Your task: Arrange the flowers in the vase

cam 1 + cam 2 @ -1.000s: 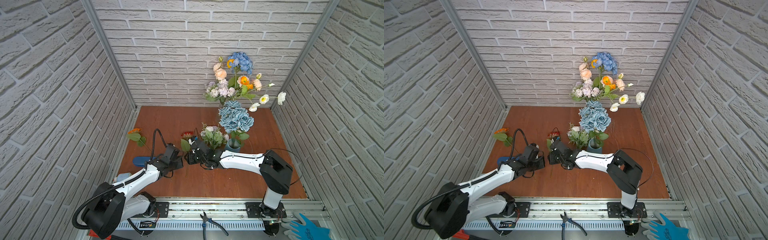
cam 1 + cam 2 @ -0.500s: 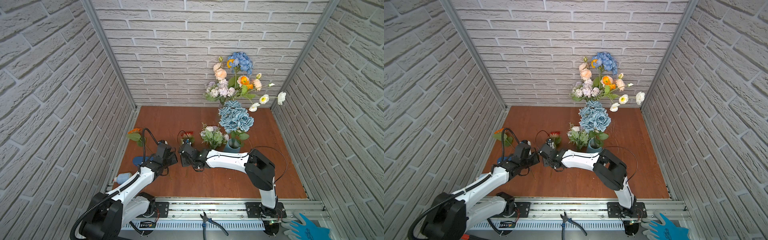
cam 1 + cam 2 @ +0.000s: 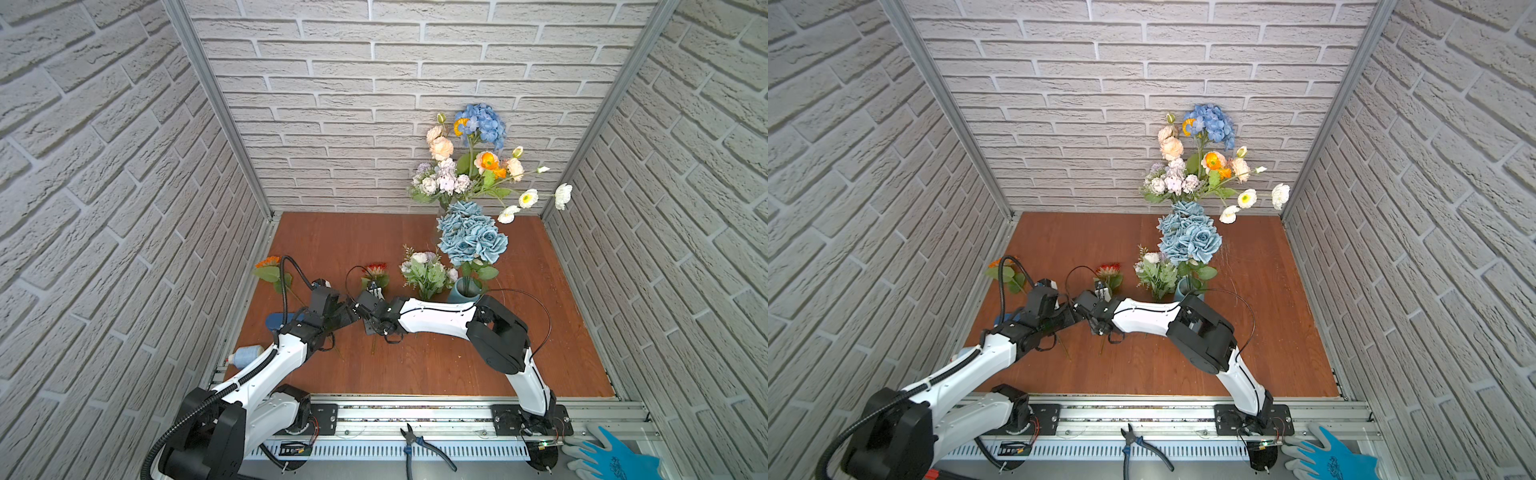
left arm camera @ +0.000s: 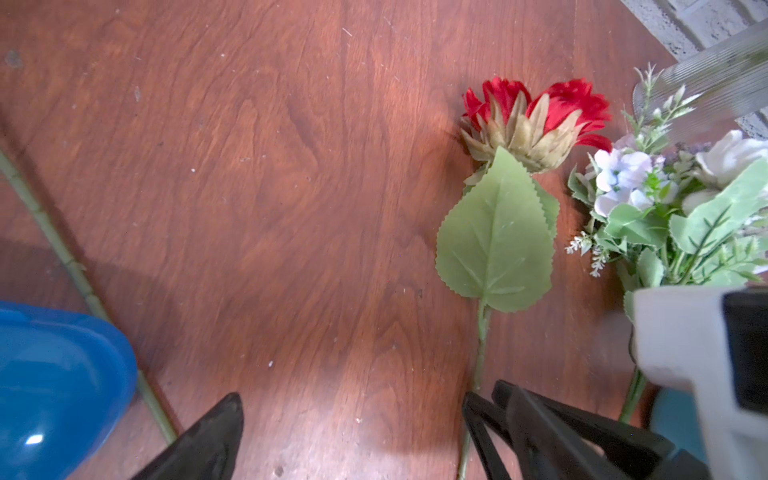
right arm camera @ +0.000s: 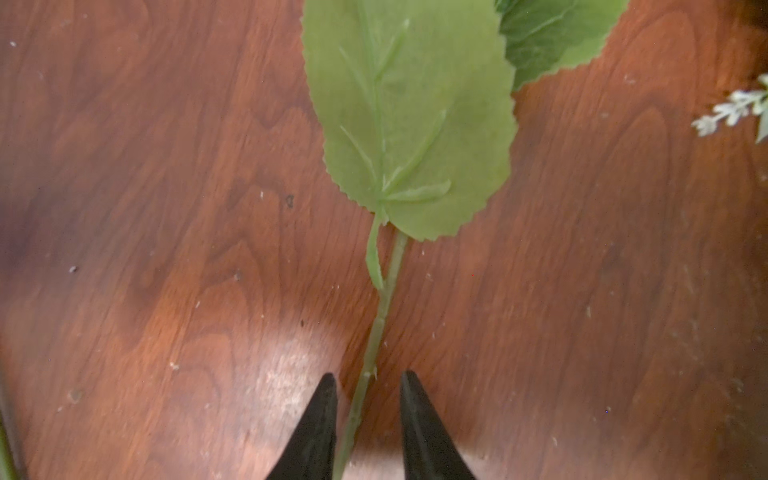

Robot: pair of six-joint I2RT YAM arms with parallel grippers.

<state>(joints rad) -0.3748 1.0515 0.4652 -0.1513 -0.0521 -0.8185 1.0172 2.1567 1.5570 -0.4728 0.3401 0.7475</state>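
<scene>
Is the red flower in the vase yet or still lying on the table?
Out: the red flower lies flat on the table, apart from the vase, its stem between the right gripper's parted jaws.

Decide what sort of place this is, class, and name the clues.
Probably a robot test booth: brick-patterned panels in a metal frame surround a wooden floor, the left arm and right arm are bolted to a rail, and pliers and a glove lie in front.
</scene>
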